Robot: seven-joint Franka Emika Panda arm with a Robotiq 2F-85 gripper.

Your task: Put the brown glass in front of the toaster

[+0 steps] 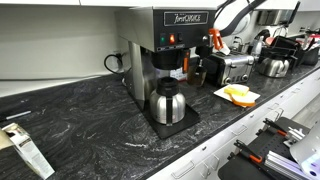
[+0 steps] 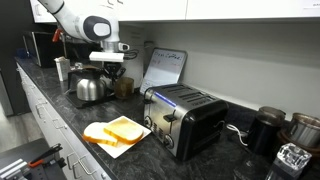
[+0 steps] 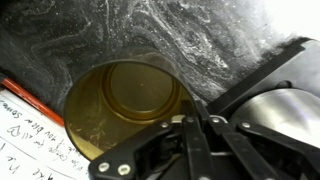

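At the far end of the dark marbled stone counter in an exterior view, the white arm's gripper hangs low between the tall black-and-steel coffee brewer and the boxy black, chrome-faced toaster. The glass is small and dark but can be picked out here, and the jaw gap is unreadable.

In an exterior view from the opposite end, the gripper sits right over the small translucent amber-brown glass tumbler. The tumbler stands near the back wall, just beside the round shiny metal kettle and close to the toaster. The white plate of yellow bread slices takes up the strip toward the counter edge. Open counter by the toaster's face looks tight, and the edge drop-off is close. A white notice board leans on the wall behind the likely path.

In the wrist view the tumbler is upright, empty, mouth open. The gripper has its fingers close together at the rim. They most likely pinch the wall. Handwritten paper lies on one side, the kettle's shiny curve on the other.

Judgement:
- The tumbler is likely light, rigid, smooth and brittle, so slippery on metal pads.
- Best hold is probably a rim pinch, one finger inside and one outside, with moderate force.
- Lift straight up to clear the kettle, keep it upright and set it down gently.
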